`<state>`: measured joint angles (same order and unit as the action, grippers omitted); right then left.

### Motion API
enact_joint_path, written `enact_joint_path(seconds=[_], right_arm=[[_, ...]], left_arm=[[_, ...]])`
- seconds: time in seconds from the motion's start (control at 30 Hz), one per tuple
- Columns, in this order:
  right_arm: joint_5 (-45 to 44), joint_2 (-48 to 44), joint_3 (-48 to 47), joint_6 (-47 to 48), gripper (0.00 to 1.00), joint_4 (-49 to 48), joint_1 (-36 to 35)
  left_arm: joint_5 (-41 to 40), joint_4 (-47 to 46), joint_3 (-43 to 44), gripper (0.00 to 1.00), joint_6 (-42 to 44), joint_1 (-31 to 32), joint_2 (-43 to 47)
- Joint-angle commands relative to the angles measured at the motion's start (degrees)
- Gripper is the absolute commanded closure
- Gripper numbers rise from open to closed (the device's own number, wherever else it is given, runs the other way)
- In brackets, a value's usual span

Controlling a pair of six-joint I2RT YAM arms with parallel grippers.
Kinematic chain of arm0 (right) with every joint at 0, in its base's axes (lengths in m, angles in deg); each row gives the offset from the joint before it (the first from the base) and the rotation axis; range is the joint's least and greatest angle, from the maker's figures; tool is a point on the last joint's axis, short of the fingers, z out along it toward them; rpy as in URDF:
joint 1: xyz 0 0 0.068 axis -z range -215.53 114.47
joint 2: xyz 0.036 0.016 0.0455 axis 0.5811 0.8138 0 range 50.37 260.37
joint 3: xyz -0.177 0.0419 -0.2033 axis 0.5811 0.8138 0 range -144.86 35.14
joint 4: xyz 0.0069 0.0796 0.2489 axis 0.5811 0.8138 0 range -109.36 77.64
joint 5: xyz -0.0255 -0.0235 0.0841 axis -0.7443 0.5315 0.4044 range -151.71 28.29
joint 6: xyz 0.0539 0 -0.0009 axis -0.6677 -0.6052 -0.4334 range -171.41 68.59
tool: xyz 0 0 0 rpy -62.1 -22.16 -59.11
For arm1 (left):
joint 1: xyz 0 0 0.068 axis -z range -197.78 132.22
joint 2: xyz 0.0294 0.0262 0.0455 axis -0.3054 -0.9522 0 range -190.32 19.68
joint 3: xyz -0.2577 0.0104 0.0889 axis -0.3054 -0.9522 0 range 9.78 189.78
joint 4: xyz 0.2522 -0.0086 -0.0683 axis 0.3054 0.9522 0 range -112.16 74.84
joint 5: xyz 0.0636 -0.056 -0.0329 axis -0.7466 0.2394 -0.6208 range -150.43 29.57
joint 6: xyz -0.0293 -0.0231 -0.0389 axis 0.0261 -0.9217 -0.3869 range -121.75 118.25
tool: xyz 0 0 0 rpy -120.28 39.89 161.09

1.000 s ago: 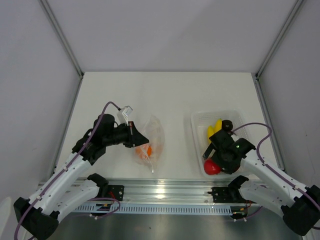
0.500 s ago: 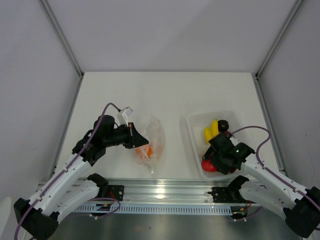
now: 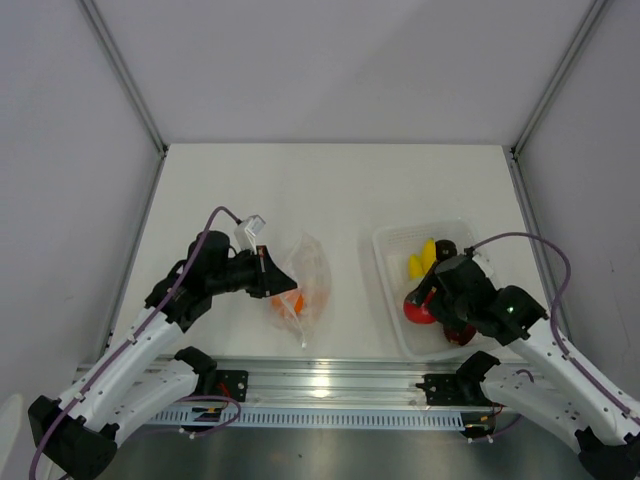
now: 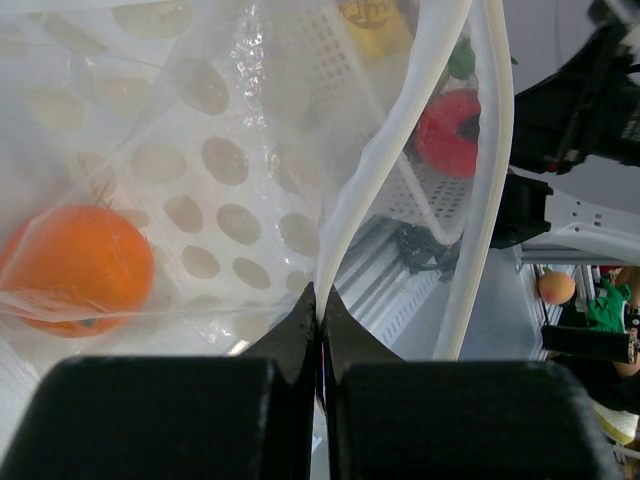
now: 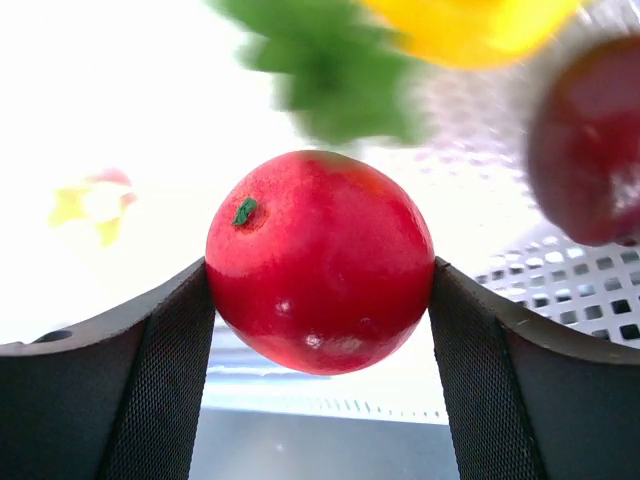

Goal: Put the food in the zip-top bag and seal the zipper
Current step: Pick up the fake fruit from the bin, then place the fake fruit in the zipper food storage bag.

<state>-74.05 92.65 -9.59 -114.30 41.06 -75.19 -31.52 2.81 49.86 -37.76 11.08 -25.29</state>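
My left gripper (image 3: 268, 272) (image 4: 322, 318) is shut on the mouth edge of the clear zip-top bag (image 3: 305, 280) (image 4: 230, 170), holding it up with the zipper strip (image 4: 365, 190) running away from the jaws. An orange ball (image 3: 290, 300) (image 4: 78, 268) lies inside the bag. My right gripper (image 3: 425, 303) (image 5: 320, 290) is shut on the red round fruit (image 3: 418, 309) (image 5: 320, 272), lifted above the left part of the clear tray (image 3: 392, 300). The yellow banana bunch (image 3: 420, 257) (image 5: 470, 28) and a dark purple piece (image 3: 446, 249) (image 5: 590, 150) remain in the tray.
The clear ridged tray stands at the right front of the white table. The metal rail (image 3: 320, 385) with both arm bases runs along the near edge. Grey walls enclose the table on the left, right and back.
My right gripper closed on the red fruit and lifted it up after the tray slid slightly left. The left gripper and bag stayed put.
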Motion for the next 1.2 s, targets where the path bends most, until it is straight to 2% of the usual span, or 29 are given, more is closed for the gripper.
enact_joint_path(seconds=[0.0,0.2,0.47,0.6,0.77,0.93,0.97,1.03,1.13,1.17], right_arm=[[-0.9,-0.9,-8.8,6.9,0.9,0.5,-0.6],[5.2,2.4,-16.6,13.1,0.94,-10.0,-4.1],[-3.7,15.5,-29.1,20.5,0.95,-22.2,-22.7],[-4.6,22.1,-33.5,24.3,0.94,-27.8,-27.4],[-2.8,30.5,-38.3,25.9,0.88,-27.5,-29.2],[-4.1,33.4,-38.5,25.1,0.72,-25.2,-31.0],[-4.3,33.7,-38.2,24.9,0.65,-24.9,-31.1],[-4.2,34.2,-37.9,24.7,0.62,-24.0,-31.4],[-4.7,35.4,-38.0,24.4,0.46,-22.5,-32.2],[-5.1,35.8,-38.0,24.5,0.34,-21.6,-32.6]], left_arm=[[0.5,0.5,1.8,1.0,0.8,-0.5,-0.2],[0.1,2.4,3.4,0.99,1.3,-0.5,-0.2],[-0.4,4.2,4.8,1.0,1.3,-0.5,0.3],[-0.5,4.8,5.4,0.99,1.3,-0.5,0.1],[-1.0,5.5,6.1,0.99,1.5,-0.5,0.0],[-1.4,5.8,6.6,0.99,1.6,-0.5,-0.3],[-1.3,5.7,6.4,0.99,1.5,-0.5,-0.4],[-1.4,5.6,6.6,0.99,1.4,-0.5,-0.6],[-1.5,5.5,6.8,0.99,1.3,-0.5,-0.6],[-1.7,5.8,6.9,0.99,1.3,-0.5,-0.6]])
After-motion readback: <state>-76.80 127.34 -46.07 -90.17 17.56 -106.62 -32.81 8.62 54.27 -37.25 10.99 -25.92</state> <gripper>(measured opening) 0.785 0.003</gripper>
